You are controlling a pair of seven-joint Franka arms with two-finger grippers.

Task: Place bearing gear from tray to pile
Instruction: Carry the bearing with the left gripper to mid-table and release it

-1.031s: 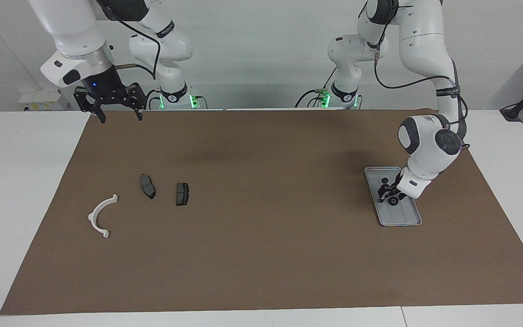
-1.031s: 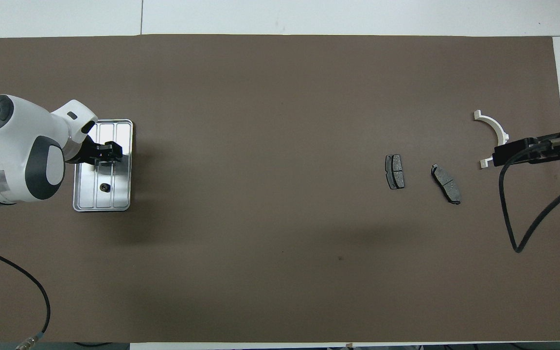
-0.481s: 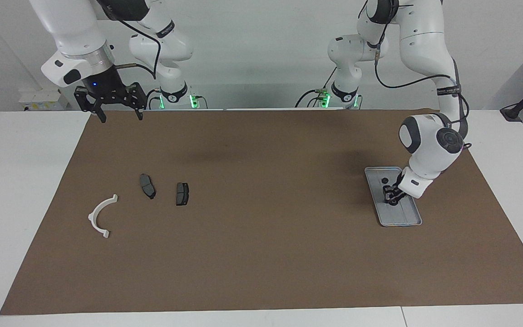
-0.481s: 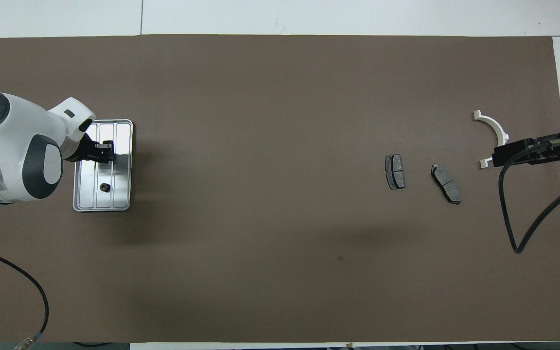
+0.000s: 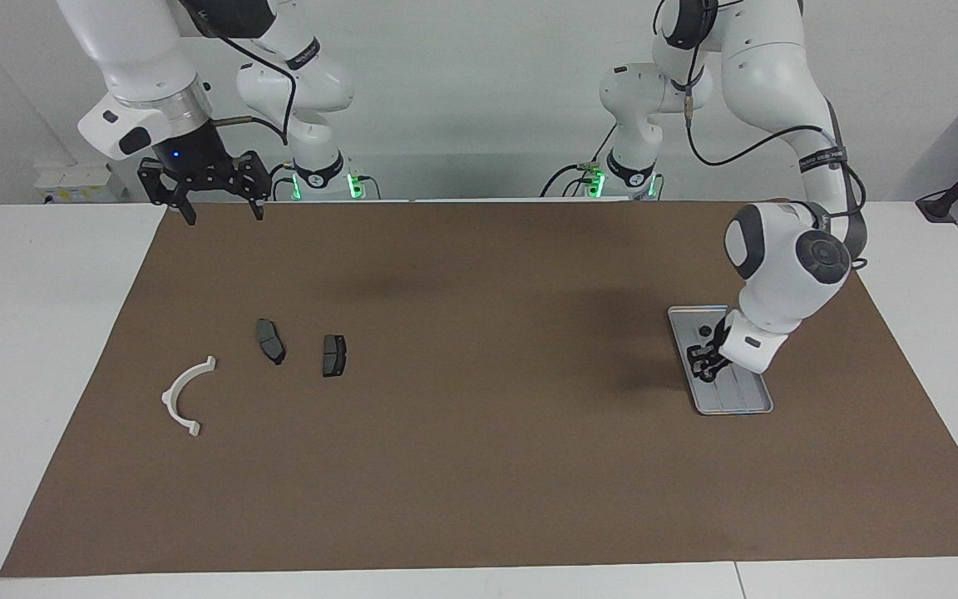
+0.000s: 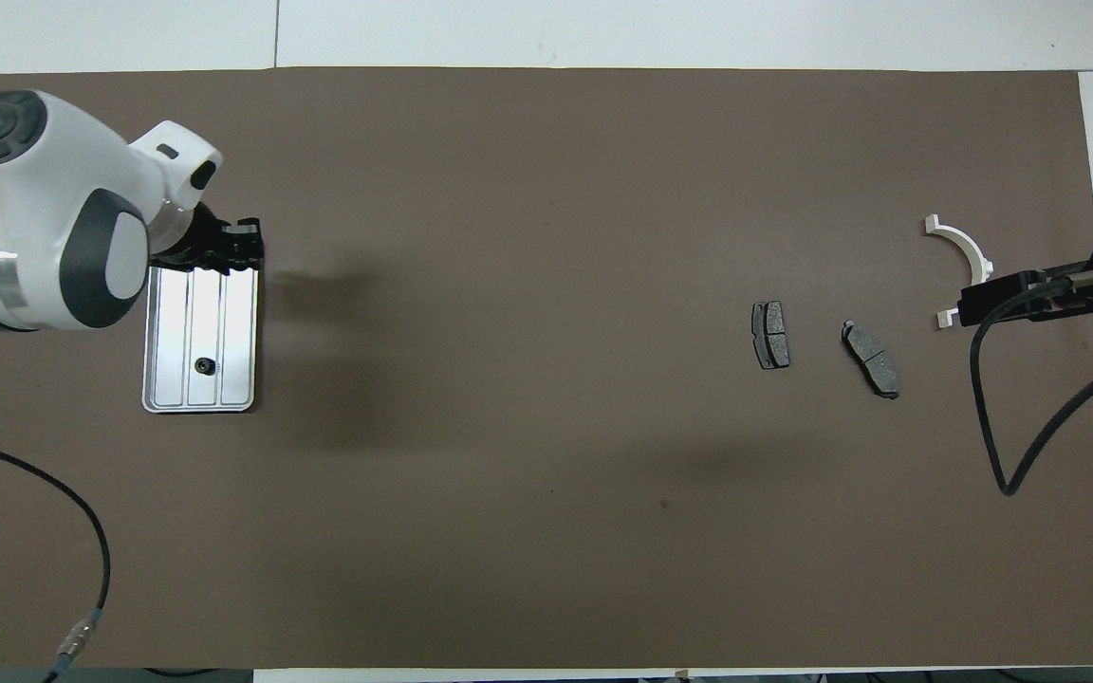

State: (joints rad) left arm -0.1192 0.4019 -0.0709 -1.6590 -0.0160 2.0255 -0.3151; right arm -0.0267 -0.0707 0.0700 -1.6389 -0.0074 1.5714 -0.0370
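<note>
Left claw (image 5: 705, 363) is over the tray (image 5: 758, 406), at the left arm's end of the counter (image 5: 46, 333); you can't tell from either view if it's open or closed, or if it's gripping anything. You've got one bearing gear (image 5: 703, 331) in plain sight: small, dark, round, lying in the tray at the end nearer the robots, apart from the claw; seen from overhead it sits in the tray's middle lane. The tray lies flat on the brown mat (image 5: 479, 466), long side running away from the robots.

Right claw (image 5: 214, 212) is open, nothing in it; it hangs over the mat's edge at the right arm's end; that arm is waiting.

The pile (image 5: 270, 341) is on the mat toward the right arm's end, well apart from the tray; two dark pads (image 5: 333, 355) lie side by side, near each other but not touching. The white bracket (image 5: 186, 395), a curved half-ring, lies beside them, closer to the right arm's end and a bit farther from the robots; it isn't touching the pads either.
</note>
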